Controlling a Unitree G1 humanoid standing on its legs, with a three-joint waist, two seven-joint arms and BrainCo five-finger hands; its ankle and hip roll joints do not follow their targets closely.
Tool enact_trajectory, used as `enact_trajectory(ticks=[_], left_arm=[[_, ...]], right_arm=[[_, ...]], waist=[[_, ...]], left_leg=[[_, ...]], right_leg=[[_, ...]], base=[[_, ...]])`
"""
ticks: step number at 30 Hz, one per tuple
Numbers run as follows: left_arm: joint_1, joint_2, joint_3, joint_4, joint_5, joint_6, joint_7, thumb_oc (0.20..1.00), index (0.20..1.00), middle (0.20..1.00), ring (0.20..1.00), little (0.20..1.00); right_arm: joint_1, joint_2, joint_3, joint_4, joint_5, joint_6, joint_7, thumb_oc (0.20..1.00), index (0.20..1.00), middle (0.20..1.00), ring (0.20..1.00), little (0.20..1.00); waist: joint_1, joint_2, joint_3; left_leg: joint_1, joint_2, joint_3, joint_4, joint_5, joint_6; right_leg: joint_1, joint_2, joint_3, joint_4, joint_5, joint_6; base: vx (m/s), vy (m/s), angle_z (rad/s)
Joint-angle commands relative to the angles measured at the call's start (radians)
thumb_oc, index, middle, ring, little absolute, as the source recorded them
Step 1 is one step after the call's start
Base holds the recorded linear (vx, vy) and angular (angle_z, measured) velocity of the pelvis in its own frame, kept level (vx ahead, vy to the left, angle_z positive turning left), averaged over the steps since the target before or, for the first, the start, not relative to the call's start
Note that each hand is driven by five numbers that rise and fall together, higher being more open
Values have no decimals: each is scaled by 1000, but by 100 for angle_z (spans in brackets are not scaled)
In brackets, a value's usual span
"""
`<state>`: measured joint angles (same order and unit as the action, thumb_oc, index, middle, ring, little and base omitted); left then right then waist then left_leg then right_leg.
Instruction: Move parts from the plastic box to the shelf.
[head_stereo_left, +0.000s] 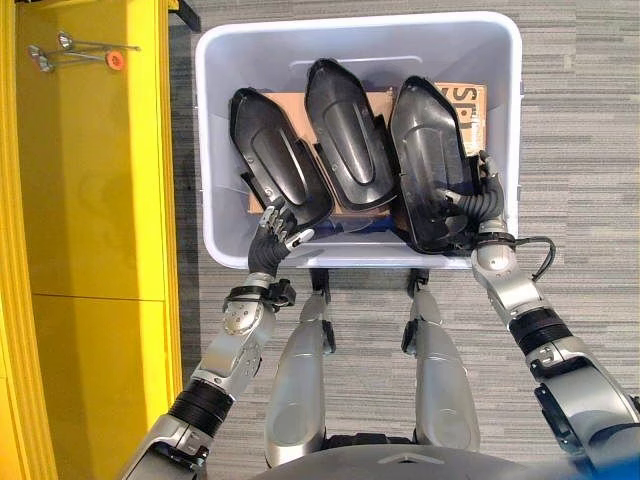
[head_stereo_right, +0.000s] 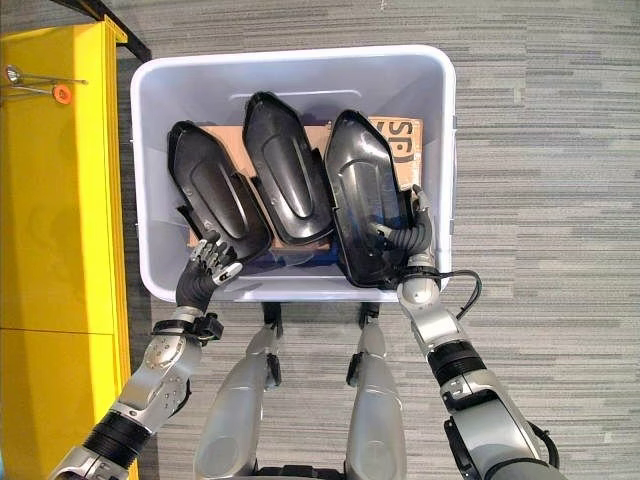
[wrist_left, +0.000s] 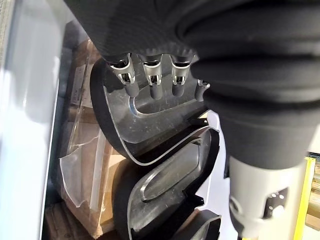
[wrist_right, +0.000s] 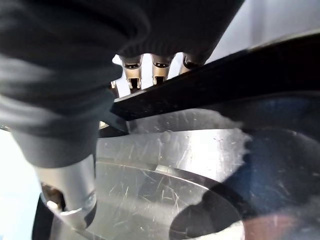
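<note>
Three black parts stand side by side in the plastic box (head_stereo_left: 215, 150), leaning on cardboard (head_stereo_left: 465, 100). The right hand (head_stereo_left: 470, 205) has its fingers spread at the near edge of the right part (head_stereo_left: 425, 160), thumb on its face. The left hand (head_stereo_right: 205, 262) hovers by the near end of the left part (head_stereo_left: 270, 160), fingers loosely spread, gripping nothing. A middle part (head_stereo_left: 345, 135) stands between them. A yellow shelf (head_stereo_left: 90, 200) stands left of the box.
</note>
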<state>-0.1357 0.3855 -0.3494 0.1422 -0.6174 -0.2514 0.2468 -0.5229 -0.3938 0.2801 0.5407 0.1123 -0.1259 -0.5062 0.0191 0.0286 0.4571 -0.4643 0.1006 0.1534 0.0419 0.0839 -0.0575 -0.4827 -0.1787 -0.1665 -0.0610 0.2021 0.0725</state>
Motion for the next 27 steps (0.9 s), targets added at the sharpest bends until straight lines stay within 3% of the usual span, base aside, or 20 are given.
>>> enact_trajectory(ticks=[1,6,17,26,27], left_arm=[[29,49,14,-69,8,-44,15,1000,1000,1000,1000,1000],[20,42,3,-58,12,-46,26,1000,1000,1000,1000,1000],[17,44,7,-62,15,-52,39,1000,1000,1000,1000,1000],[29,58,12,-78,15,-56,33,1000,1000,1000,1000,1000],[30,60,13,-79,15,-55,32,1000,1000,1000,1000,1000]], right_arm=[[32,23,2,-32,1,0,-20,1000,1000,1000,1000,1000],[55,24,2,-103,-24,-13,-33,1000,1000,1000,1000,1000],[43,20,11,-58,-46,5,-47,1000,1000,1000,1000,1000],[-2,-7,63,83,-194,94,-53,1000,1000,1000,1000,1000],[-11,-7,69,101,-206,106,-51,715,715,715,715,715]], waist=[[8,-3,12],[-1,-9,10],[-1,-10,11],[9,-6,16],[11,-6,17]], left_leg=[[-77,14,-36,98,-36,-31],[-80,16,-37,102,-39,-30],[-87,14,-41,108,-42,-30],[-96,11,-46,110,-41,-30],[-97,11,-46,111,-41,-30]], right_leg=[[32,-83,-1,154,-108,90],[31,-83,-1,154,-107,91],[25,-83,2,157,-108,90],[19,-82,1,161,-107,91],[18,-83,0,161,-107,91]], base=[[0,0,0],[0,0,0],[0,0,0],[0,0,0],[0,0,0]])
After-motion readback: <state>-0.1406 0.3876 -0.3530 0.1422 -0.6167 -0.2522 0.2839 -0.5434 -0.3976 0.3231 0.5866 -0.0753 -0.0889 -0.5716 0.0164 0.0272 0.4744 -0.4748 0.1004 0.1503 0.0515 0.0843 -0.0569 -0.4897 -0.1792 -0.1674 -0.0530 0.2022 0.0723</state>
